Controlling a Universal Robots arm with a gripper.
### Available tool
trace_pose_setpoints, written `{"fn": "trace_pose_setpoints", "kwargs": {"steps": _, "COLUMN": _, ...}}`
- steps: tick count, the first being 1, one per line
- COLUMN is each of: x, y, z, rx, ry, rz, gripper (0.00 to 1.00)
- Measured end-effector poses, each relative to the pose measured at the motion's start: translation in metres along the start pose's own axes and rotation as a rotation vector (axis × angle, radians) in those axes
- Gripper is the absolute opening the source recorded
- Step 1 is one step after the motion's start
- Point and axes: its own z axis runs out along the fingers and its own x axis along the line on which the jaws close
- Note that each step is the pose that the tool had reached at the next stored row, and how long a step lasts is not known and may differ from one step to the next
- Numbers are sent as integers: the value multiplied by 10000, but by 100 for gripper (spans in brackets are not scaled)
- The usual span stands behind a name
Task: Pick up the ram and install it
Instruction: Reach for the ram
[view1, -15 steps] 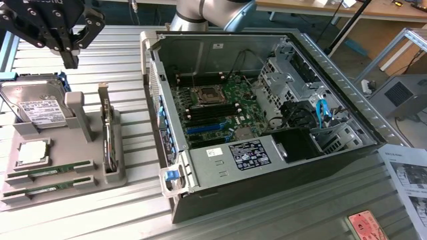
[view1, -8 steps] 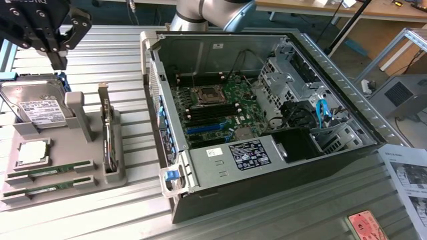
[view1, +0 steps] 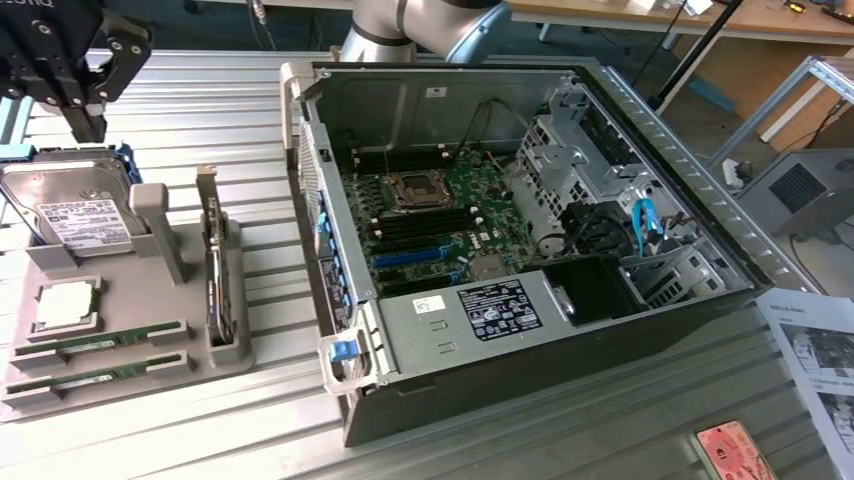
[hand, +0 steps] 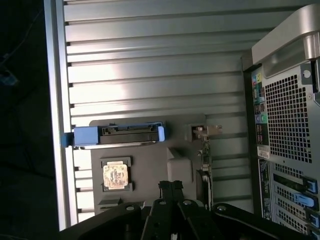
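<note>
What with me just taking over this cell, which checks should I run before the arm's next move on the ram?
1. Hand free of any part: ok, it holds nothing.
2. Hand open for a grasp: not ok, it is shut.
3. Ram ready to pick: ok, two ram sticks stand on edge in the tray.
4. Hand over the ram: not ok, it hangs by the drive, at the tray's other end.
5. Case open: ok, the board is exposed.
6. Slots free, latches open: cannot tell.
</note>
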Motion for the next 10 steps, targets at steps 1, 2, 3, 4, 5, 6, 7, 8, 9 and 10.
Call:
{"fn": "trace_pose_setpoints", "kwargs": {"steps": 1, "x": 24, "y": -4, "z": 0, "rx": -1, "ry": -1, "rz": 0, "gripper": 11}}
{"fn": "trace_pose_setpoints", "kwargs": {"steps": 2, "x": 43, "y": -6, "z": -1, "rx": 0, "ry": 0, "rz": 0, "gripper": 11}}
{"fn": "trace_pose_setpoints", "kwargs": {"steps": 3, "x": 61, "y": -9, "z": -1, "rx": -1, "ry": -1, "rz": 0, "gripper": 11}}
{"fn": "trace_pose_setpoints", "kwargs": {"steps": 4, "x": 78, "y": -11, "z": -2, "rx": 0, "ry": 0, "rz": 0, "gripper": 11}}
{"fn": "trace_pose_setpoints", "kwargs": {"steps": 5, "x": 92, "y": -13, "z": -3, "rx": 1, "ry": 0, "rz": -1, "gripper": 11}}
{"fn": "trace_pose_setpoints", "kwargs": {"steps": 6, "x": 97, "y": -14, "z": -3, "rx": 1, "ry": 1, "rz": 0, "gripper": 11}}
{"fn": "trace_pose_setpoints", "kwargs": {"steps": 7, "x": 97, "y": -14, "z": -3, "rx": 0, "ry": 0, "rz": -1, "gripper": 11}}
{"fn": "trace_pose_setpoints", "kwargs": {"steps": 8, "x": 97, "y": -14, "z": -3, "rx": 0, "ry": 0, "rz": -2, "gripper": 11}}
{"fn": "trace_pose_setpoints", "kwargs": {"steps": 9, "x": 97, "y": -14, "z": -3, "rx": 0, "ry": 0, "rz": -1, "gripper": 11}}
{"fn": "trace_pose_setpoints", "kwargs": {"steps": 10, "x": 98, "y": -14, "z": -3, "rx": 0, "ry": 0, "rz": -1, "gripper": 11}}
